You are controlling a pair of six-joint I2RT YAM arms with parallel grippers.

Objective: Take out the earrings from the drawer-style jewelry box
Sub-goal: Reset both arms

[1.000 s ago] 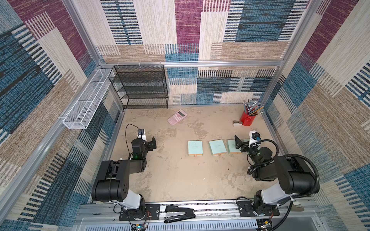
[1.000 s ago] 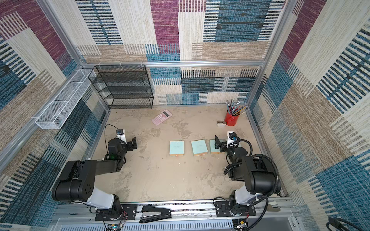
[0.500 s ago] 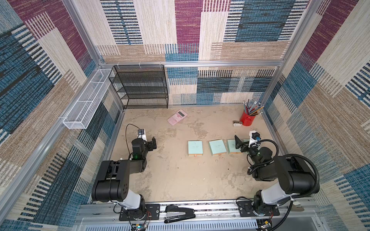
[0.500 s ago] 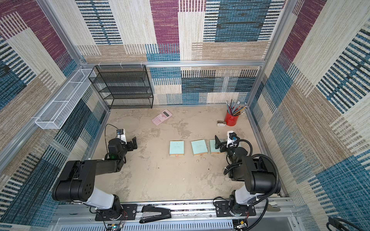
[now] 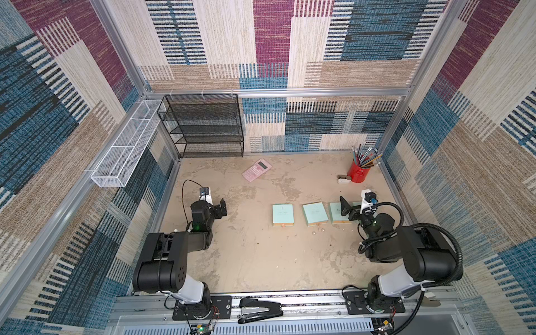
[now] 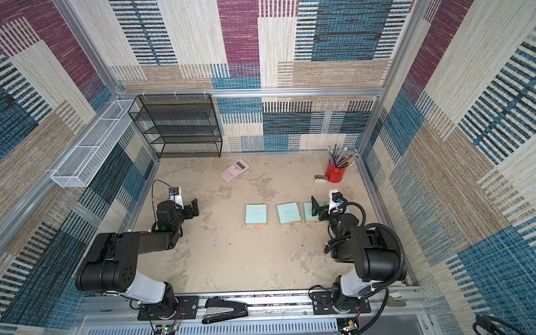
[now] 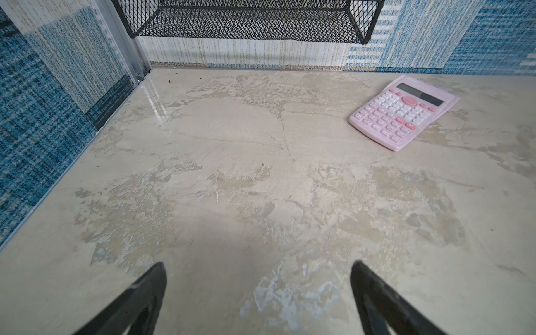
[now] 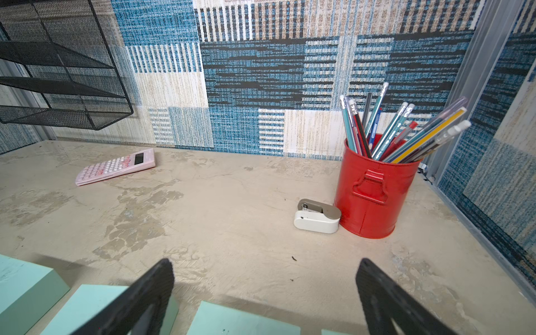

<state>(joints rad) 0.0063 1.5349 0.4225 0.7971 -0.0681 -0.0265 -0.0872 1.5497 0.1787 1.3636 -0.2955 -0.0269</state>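
Note:
Four mint-green drawer-style jewelry boxes (image 5: 283,214) (image 6: 255,214) lie in a row right of the floor's middle in both top views, each with a tan edge on its near side. Several tiny pale earrings (image 5: 313,233) (image 6: 285,233) lie scattered on the floor just in front of the boxes. My right gripper (image 5: 352,206) (image 8: 265,262) is open and empty, well above the right end of the row of boxes. My left gripper (image 5: 221,208) (image 7: 259,265) is open over bare floor at the left, well away from the boxes.
A pink calculator (image 5: 256,170) lies at the back. A red pencil cup (image 5: 359,172) and a small white stapler (image 5: 344,179) stand at the back right. A black mesh shelf (image 5: 203,127) and a white wire basket (image 5: 121,150) line the back-left walls. A black stapler (image 5: 259,310) rests on the front rail.

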